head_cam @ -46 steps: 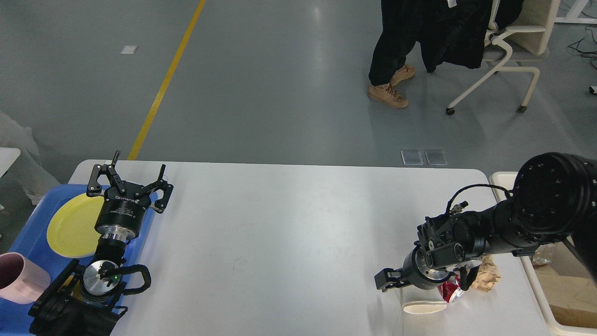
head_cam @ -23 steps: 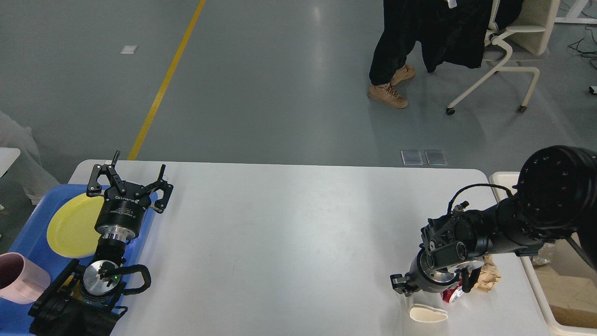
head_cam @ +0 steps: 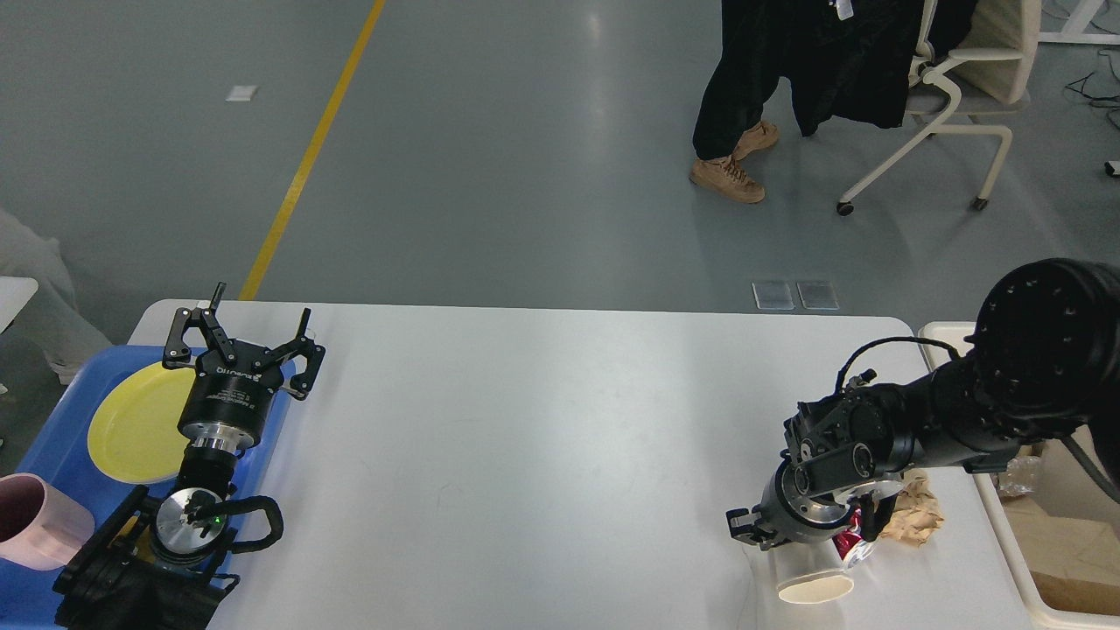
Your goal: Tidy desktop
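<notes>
White and smooth, the desktop (head_cam: 542, 437) fills the lower middle of the view, and most of it is bare. At its left end sits a blue tray (head_cam: 52, 437) with a yellow plate (head_cam: 131, 429) in it and a pink cup (head_cam: 35, 521) at the near corner. The left gripper (head_cam: 241, 346) hangs over the edge of the tray, just past the plate, with its two fingers spread wide and nothing between them.

Near the right end of the desktop is a little heap of things close together: a white paper cup (head_cam: 814, 584) lying on its side, a crushed red can (head_cam: 850, 544) just beside it, and a crumpled brown paper (head_cam: 914, 516) next to the can. The right gripper (head_cam: 757, 529) is low over this heap, right above the cup. The arm's thick wrist partly hides its fingers, so it cannot be told if they are apart or together. The wrist also hides part of the can and the paper.

A cream bin (head_cam: 1050, 560) stands just past the right edge of the desktop, with brown stuff inside. On the grey floor beyond are a yellow line (head_cam: 306, 157), a person's legs (head_cam: 735, 114) and a chair (head_cam: 954, 87).
</notes>
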Controlling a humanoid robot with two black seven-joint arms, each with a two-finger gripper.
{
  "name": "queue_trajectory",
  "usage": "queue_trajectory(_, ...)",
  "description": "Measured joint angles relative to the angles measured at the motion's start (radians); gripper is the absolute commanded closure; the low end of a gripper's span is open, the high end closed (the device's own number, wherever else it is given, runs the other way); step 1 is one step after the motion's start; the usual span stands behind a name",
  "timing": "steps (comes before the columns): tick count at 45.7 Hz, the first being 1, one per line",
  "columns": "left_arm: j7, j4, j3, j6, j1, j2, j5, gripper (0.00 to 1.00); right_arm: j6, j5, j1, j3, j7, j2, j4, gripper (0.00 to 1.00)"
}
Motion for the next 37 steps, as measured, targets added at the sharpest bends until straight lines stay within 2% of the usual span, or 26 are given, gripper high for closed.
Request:
queue_trajectory(27, 0.0, 0.0, 0.0, 0.0, 0.0, 0.0, 0.0, 0.04, 0.016, 0.04, 0.032, -0.002, -0.001, -0.008, 0.029, 1.0)
queue_trajectory(37, 0.0, 0.0, 0.0, 0.0, 0.0, 0.0, 0.0, 0.04, 0.128, 0.048, 0.16, -0.009, -0.001, -0.071, 0.104, 1.0)
